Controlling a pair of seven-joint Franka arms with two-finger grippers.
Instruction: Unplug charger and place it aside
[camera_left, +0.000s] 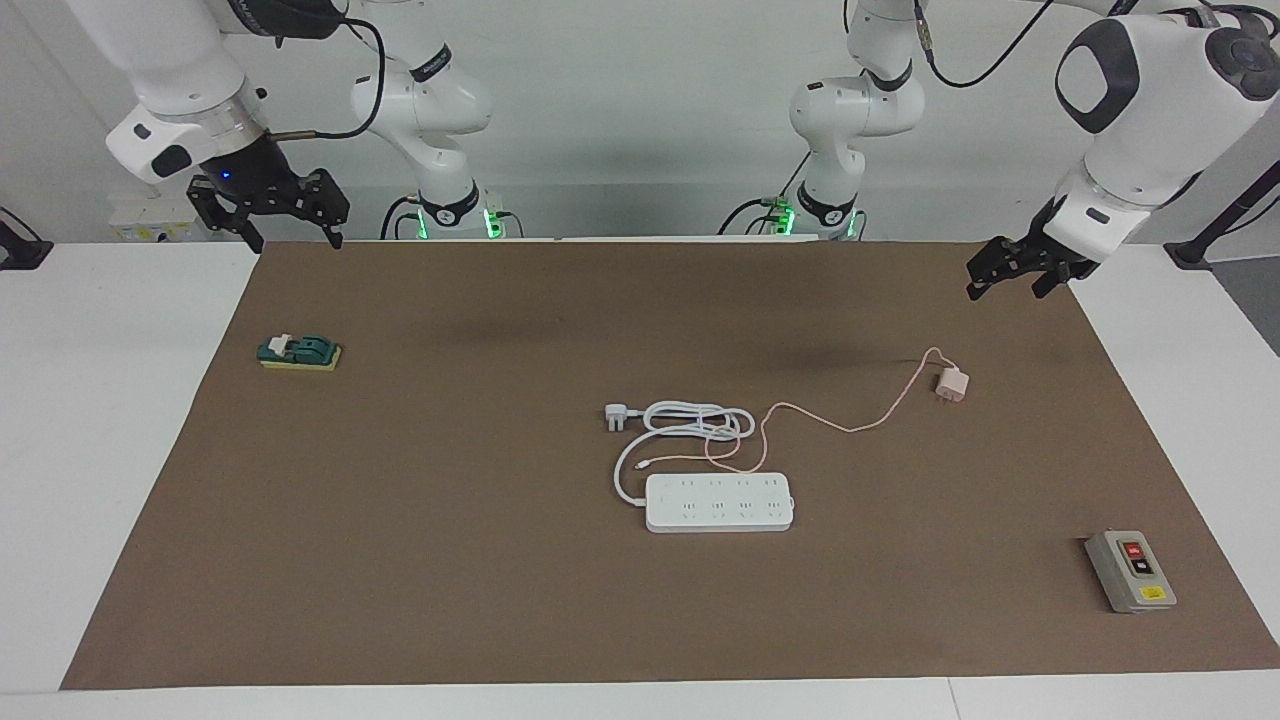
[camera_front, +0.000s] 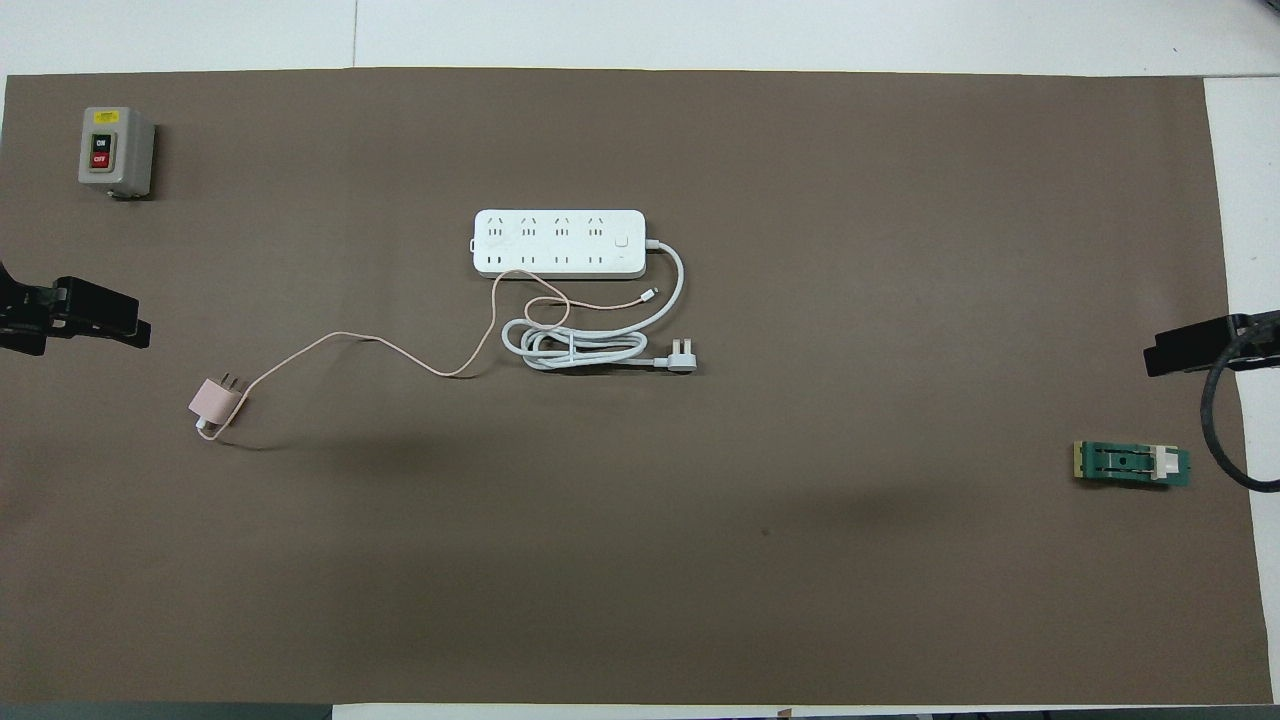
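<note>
The charger (camera_left: 951, 384) is a small pale pink cube lying on the brown mat, unplugged, with its prongs pointing along the mat. It is nearer to the robots than the white power strip (camera_left: 719, 502) and toward the left arm's end. It also shows in the overhead view (camera_front: 215, 403). Its thin pink cable (camera_left: 850, 428) runs to the strip's coiled white cord and loops over it. My left gripper (camera_left: 1008, 290) hangs open and empty above the mat's edge, near the charger. My right gripper (camera_left: 297, 243) hangs open and empty over the mat's edge at the right arm's end.
The strip's grey-white three-pin plug (camera_left: 616, 417) lies unplugged beside its coiled cord. A grey switch box (camera_left: 1130, 571) stands farther from the robots at the left arm's end. A small green and yellow block (camera_left: 299, 352) lies at the right arm's end.
</note>
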